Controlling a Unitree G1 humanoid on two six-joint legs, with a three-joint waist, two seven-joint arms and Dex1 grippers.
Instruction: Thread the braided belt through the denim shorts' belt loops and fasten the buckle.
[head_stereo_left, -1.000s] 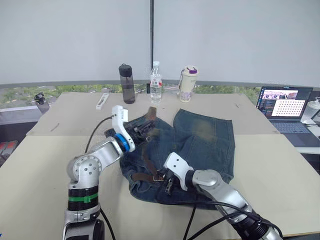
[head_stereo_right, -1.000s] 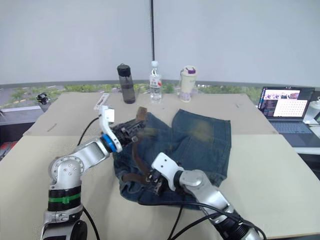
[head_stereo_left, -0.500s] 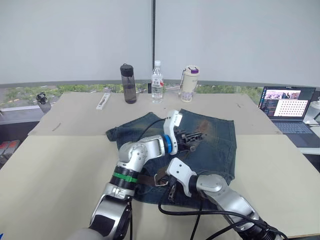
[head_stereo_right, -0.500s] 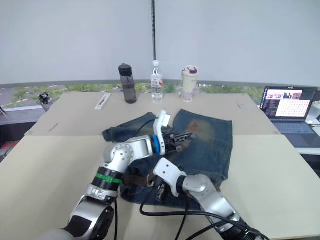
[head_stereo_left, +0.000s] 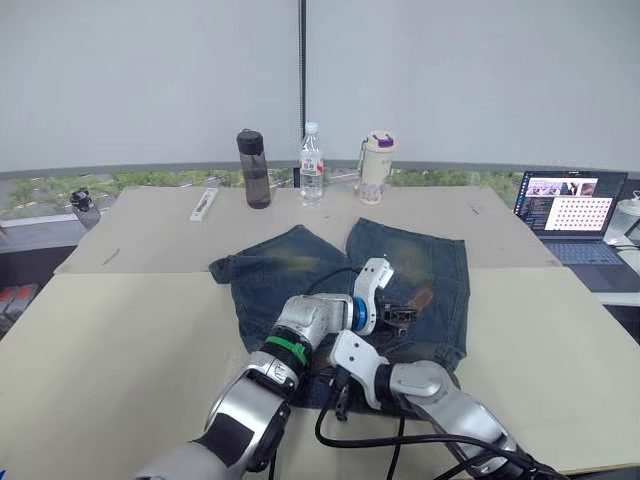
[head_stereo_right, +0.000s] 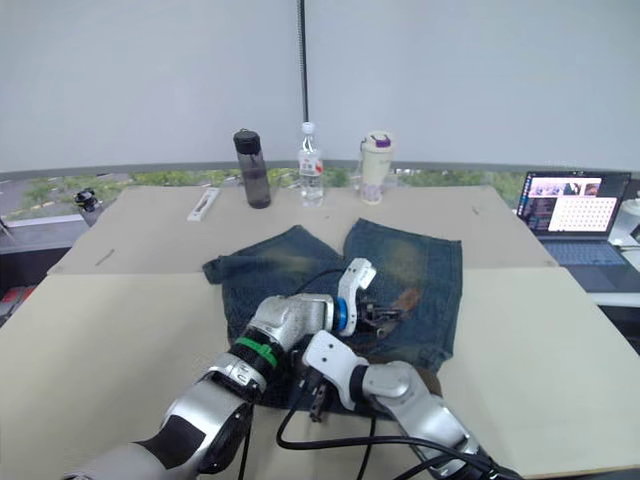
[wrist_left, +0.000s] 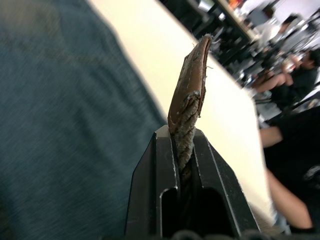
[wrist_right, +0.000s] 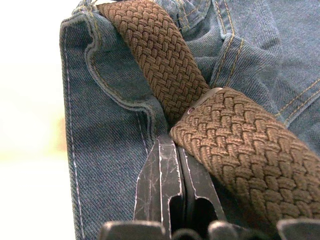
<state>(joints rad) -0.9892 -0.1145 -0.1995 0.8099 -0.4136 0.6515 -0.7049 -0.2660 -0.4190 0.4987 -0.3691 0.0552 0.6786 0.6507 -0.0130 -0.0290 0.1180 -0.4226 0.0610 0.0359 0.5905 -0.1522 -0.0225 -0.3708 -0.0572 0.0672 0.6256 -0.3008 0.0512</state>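
Belt tip travel: my left gripper (wrist_left: 184, 145), clamped on the braided belt (wrist_right: 235, 145), has swung across the denim shorts (head_stereo_left: 300, 262) toward their right leg; my right gripper (wrist_right: 172, 150), closed, pins the waistband.

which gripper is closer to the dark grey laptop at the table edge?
Left. The left gripper reaches across the faded blue denim shorts toward the open dark grey laptop; the right gripper sits at the waistband, farther away.
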